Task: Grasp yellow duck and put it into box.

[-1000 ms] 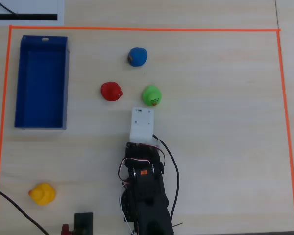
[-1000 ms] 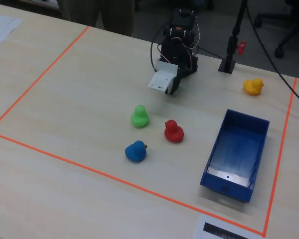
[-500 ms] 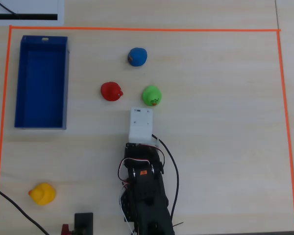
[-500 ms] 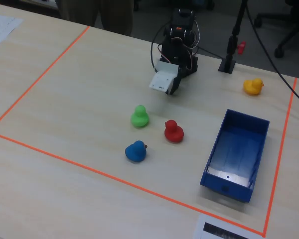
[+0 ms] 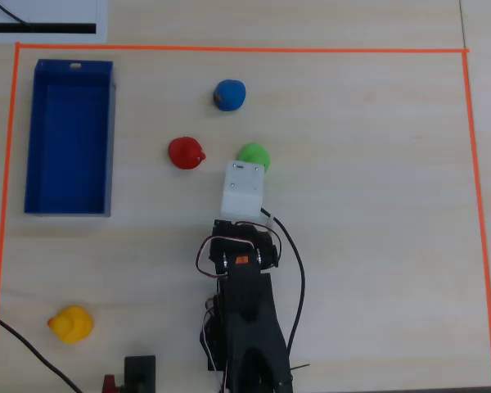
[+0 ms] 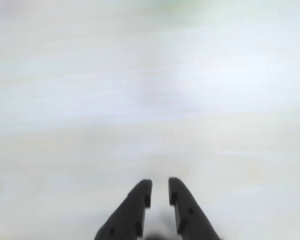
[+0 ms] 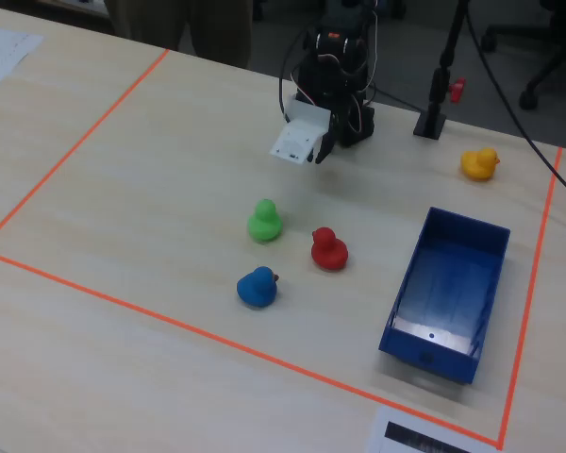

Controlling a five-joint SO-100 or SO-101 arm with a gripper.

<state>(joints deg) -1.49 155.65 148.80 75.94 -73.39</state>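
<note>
The yellow duck (image 5: 71,324) sits near the lower left corner of the taped area in the overhead view. In the fixed view it (image 7: 478,163) is at the far right. The blue box (image 5: 69,135) lies empty at the upper left; in the fixed view it (image 7: 453,274) is at the right. My gripper (image 6: 160,181) hangs over bare table, empty, its black jaws almost together with a thin gap. In the fixed view it (image 7: 318,156) is close to the arm's base, far from the duck. In the overhead view the white camera mount (image 5: 244,190) hides it.
A red duck (image 5: 185,153), a green duck (image 5: 253,155) and a blue duck (image 5: 229,94) sit just ahead of the gripper. Orange tape (image 5: 229,49) borders the work area. A black stand (image 7: 432,113) rises between the arm's base and the yellow duck.
</note>
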